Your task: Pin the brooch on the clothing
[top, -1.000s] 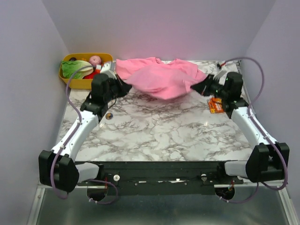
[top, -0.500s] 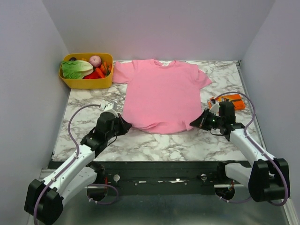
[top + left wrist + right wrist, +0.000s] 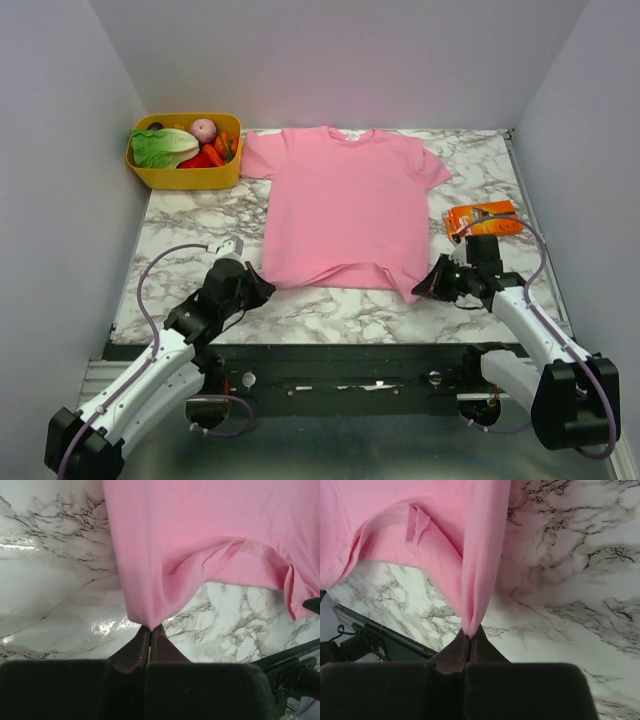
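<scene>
With left end effector [image 3: 150, 629] and right end effector [image 3: 469, 632] pinched shut on hem corners of the clothing [image 3: 345, 200] by the near edge of the worktop [image 3: 190, 230]; likely light, limp, crease-prone; best gripped at hems.

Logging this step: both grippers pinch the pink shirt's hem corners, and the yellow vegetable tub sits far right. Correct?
No: the top view shows the yellow tub at the far left. The left gripper and right gripper do pinch the shirt.

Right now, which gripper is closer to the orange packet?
The right gripper, shut on a hem corner of the pink T-shirt, with the orange packet just beyond it. The left gripper pinches the opposite corner.
</scene>
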{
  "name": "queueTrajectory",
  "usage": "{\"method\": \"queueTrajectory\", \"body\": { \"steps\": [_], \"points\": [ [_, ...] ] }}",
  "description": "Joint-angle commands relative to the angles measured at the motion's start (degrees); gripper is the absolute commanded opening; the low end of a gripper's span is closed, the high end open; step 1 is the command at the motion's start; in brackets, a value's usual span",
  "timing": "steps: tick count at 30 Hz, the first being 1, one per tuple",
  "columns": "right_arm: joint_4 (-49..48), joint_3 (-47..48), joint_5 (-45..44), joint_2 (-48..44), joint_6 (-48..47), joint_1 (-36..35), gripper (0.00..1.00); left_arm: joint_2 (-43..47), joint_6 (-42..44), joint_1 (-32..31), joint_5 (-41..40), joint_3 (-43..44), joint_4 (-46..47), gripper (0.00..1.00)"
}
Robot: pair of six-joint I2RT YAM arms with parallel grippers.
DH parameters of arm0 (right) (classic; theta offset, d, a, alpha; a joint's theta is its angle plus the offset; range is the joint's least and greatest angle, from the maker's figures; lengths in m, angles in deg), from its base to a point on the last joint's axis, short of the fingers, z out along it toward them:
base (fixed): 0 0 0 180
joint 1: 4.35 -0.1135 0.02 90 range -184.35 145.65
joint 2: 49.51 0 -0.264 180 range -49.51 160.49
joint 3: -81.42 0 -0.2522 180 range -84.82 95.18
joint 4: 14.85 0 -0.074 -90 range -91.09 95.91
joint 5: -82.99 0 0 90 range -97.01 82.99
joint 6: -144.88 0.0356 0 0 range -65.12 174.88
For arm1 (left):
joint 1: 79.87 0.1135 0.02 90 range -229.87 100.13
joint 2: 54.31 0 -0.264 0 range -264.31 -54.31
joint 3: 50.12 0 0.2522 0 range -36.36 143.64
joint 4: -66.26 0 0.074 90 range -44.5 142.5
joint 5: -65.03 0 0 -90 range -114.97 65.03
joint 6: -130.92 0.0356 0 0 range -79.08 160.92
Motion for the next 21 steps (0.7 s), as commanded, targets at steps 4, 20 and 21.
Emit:
{"method": "queueTrajectory", "body": {
  "steps": [4,20,21],
  "points": [
    [5.2,0.4,-5.7,-3.0,0.9,0.3,0.01,6.2,-4.6,-1.6,-3.1,-1.4,-6.4,0.0],
    [8.8,3.0,-4.1,1.2,0.2,0.3,0.72,10.4,-22.4,-12.6,-16.2,-3.2,-20.0,0.62],
    [9.1,3.9,-3.9,0.7,0.2,0.4,0.75,10.3,-22.1,-12.6,-16.8,-3.0,-19.9,0.68]
  ]
}}
